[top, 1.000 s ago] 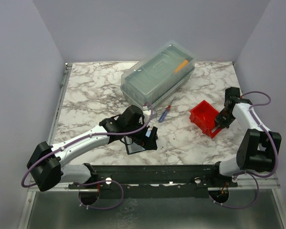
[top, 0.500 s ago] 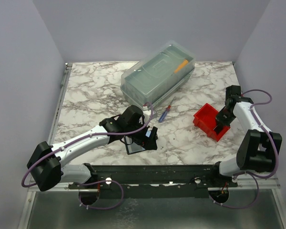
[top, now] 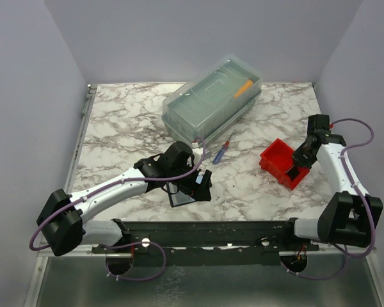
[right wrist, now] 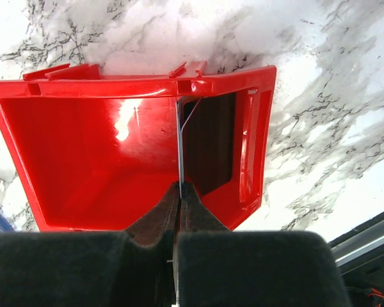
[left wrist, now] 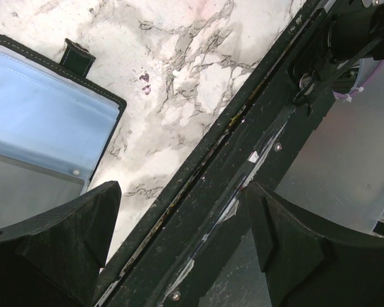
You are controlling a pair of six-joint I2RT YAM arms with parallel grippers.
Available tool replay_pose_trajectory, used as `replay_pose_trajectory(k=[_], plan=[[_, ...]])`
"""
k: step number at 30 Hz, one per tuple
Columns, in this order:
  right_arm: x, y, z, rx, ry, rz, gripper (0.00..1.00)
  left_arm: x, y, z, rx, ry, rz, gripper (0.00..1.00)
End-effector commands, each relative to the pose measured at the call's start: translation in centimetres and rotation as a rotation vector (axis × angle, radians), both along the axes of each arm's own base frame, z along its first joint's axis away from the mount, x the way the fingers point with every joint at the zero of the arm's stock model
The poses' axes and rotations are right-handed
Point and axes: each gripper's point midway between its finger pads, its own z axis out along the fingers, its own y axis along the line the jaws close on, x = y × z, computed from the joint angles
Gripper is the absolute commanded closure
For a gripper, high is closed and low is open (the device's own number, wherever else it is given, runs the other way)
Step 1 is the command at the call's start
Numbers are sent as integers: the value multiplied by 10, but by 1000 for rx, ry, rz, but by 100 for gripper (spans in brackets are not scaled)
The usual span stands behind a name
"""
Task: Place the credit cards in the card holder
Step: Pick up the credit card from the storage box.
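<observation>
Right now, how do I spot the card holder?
Go to the white marble table's near edge, about midway along. Under the left arm's open end effector lies a small black folding card holder, spread open; pale blue clear sleeves distinguish it from the red plastic bin.

A lab test booth: plain pale walls (top: 179,38) enclose a marble-patterned table (top: 115,128) with a black mounting rail (top: 211,231).

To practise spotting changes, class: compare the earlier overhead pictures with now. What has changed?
The right gripper closed on a thin card standing in the red bin, and the bin slid slightly rightward. The left gripper, open by the card holder, the screwdriver and the clear box stayed put.
</observation>
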Motion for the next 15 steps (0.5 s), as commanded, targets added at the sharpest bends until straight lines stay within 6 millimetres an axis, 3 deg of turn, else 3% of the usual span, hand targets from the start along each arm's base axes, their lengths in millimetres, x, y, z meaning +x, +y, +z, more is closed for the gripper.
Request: replay_pose_trajectory(k=[1, 9, 15], plan=[[-11, -8, 0, -40, 12, -43, 100, 0, -5, 4, -20, -18, -24, 14], [-14, -7, 6, -43, -7, -17, 100, 0, -5, 5, -22, -17, -27, 14], [2, -1, 18, -19, -91, 26, 100, 0, -6, 4, -20, -14, -26, 14]])
